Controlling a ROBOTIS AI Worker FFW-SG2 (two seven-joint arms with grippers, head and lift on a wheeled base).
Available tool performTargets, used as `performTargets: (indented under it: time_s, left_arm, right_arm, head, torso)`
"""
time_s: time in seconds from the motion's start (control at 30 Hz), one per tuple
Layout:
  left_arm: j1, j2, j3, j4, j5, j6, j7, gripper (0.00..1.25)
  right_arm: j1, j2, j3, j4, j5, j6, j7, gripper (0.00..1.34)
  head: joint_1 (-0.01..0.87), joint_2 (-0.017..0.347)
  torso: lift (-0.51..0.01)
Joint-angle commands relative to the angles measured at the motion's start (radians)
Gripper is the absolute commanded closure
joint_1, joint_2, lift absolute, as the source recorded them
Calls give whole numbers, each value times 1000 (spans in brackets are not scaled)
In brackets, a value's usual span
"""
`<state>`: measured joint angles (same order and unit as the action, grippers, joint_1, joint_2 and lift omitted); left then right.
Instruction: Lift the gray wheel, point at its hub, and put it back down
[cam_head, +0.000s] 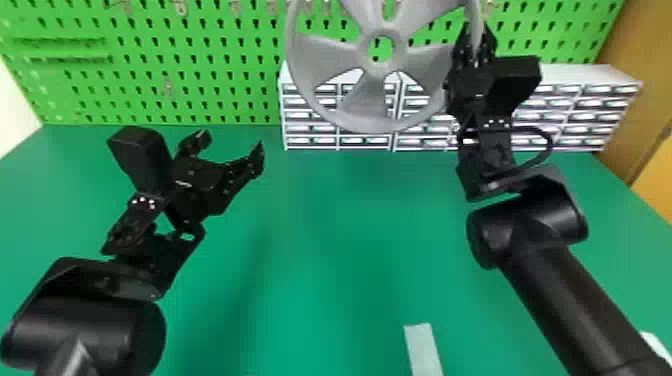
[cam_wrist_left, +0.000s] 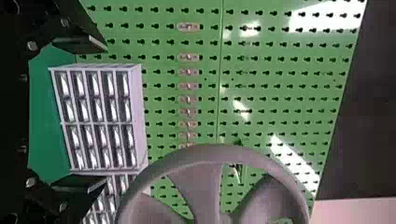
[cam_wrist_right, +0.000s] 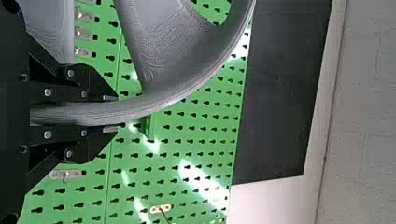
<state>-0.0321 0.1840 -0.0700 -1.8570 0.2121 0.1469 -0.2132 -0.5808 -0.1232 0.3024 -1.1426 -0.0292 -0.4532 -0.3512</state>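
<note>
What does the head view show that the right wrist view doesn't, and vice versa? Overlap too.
Head view: wheel hub, left gripper with fingers apart, drawer cabinet, green table, pale strip on it.

Right wrist view: dark panel beyond the pegboard, block wall.

Both: pegboard, gray wheel, right gripper clamped on its rim.
</note>
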Motion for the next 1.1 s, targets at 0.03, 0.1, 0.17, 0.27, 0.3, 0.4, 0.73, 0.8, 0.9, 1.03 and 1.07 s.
performTargets:
  time_s: [0.03,0.1,0.17,0.27,0.3,0.4,0.73,0.8,0.9,1.03,1.07]
  left_arm:
    - [12,-1,2,-24,-19,0,-44,782]
    - [21,-3,-1,-44,-45,0,-44,808]
    - [26,0,-13,-60,-68,-1,-44,888]
    - [34,9,-28,-74,-65,0,-43,1145]
    - [37,9,-28,-77,-63,0,-38,1194]
    - [47,14,-33,-82,-33,0,-26,1219]
    - [90,19,-10,-114,12,36,-26,1222]
    - [93,22,-11,-122,13,45,-26,1222]
    - [87,25,-17,-125,20,51,-26,1222]
    - [72,25,-33,-123,15,53,-26,1222]
    - [69,25,-37,-123,10,53,-25,1222]
  right_arm:
    - [19,-1,-2,-2,0,-4,0,1328]
    - [24,-1,-2,-5,0,-4,0,1328]
    - [30,-3,0,-8,0,-4,0,1328]
    - [35,-4,1,-12,0,-4,0,1328]
    - [36,-6,3,-14,0,-4,0,1328]
    - [39,-7,4,-17,0,-4,0,1328]
    - [47,-15,4,-28,8,-4,0,1328]
    - [47,-15,4,-28,6,-4,0,1328]
    - [47,-16,4,-28,8,-2,0,1328]
    - [45,-16,6,-28,9,-1,0,1328]
    - [45,-15,8,-28,9,2,0,1328]
  head:
    - [692,48]
    - [692,48]
    - [692,48]
    - [692,48]
    - [692,48]
    - [692,48]
    - [692,48]
    - [692,48]
    - [692,48]
    - [692,48]
    - [692,48]
  torso:
    - [-88]
    - [-88]
    - [-88]
    - [-88]
    - [-88]
    - [-88]
    - [-88]
    - [-88]
    - [-88]
    - [-88]
    - [-88]
